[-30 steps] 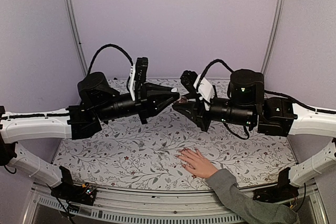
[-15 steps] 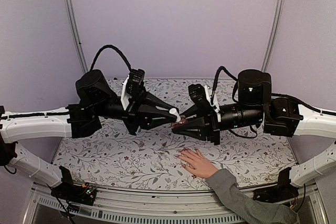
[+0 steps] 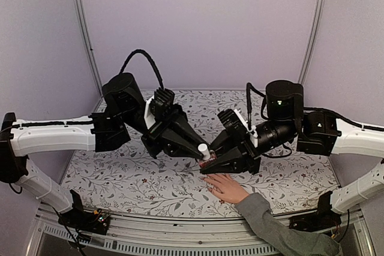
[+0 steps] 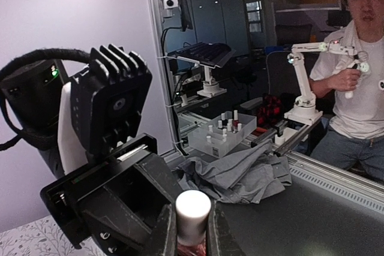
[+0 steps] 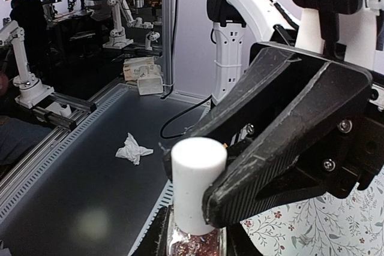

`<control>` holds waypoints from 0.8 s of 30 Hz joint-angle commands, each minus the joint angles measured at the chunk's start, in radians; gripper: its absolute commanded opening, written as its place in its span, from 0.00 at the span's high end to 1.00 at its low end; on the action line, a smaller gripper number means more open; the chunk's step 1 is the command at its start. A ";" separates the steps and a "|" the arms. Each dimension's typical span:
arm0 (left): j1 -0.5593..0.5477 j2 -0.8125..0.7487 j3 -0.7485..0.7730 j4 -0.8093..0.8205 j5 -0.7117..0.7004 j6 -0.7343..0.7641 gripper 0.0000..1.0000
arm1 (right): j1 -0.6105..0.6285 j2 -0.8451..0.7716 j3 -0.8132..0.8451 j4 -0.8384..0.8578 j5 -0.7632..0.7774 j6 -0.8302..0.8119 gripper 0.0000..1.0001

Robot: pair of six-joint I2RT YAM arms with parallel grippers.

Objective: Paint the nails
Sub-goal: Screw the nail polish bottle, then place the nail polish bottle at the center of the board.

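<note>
My right hand (image 3: 208, 163) grips the polish bottle (image 5: 195, 243), and my left hand (image 3: 200, 151) is clenched on its cap (image 4: 193, 208). If a twist slips, polish could spill onto the person's hand (image 3: 227, 188) nearby.

the white cap (image 5: 198, 178) is smooth matt plastic over a clear glossy bottle (image 5: 193, 245), the black fingers (image 5: 288, 124) are matt moulded plastic, the table cover (image 3: 150, 178) looks flat and printed, and the sleeve (image 3: 270, 220) is soft grey cloth.
</note>
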 commanded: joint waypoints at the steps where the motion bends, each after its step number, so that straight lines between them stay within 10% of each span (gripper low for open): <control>1: 0.027 0.075 0.028 -0.120 0.093 -0.030 1.00 | 0.032 -0.015 0.070 0.133 -0.315 -0.081 1.00; 7: 0.044 0.046 0.020 -0.135 0.039 -0.013 0.97 | 0.033 -0.023 0.066 0.124 -0.268 -0.074 1.00; 16: 0.134 -0.253 -0.150 -0.154 -0.265 -0.030 0.56 | 0.028 -0.106 -0.033 0.108 0.151 -0.055 1.00; 24: 0.099 -0.345 -0.128 -0.309 -0.484 0.010 0.50 | -0.039 -0.105 -0.068 0.103 0.371 0.042 1.00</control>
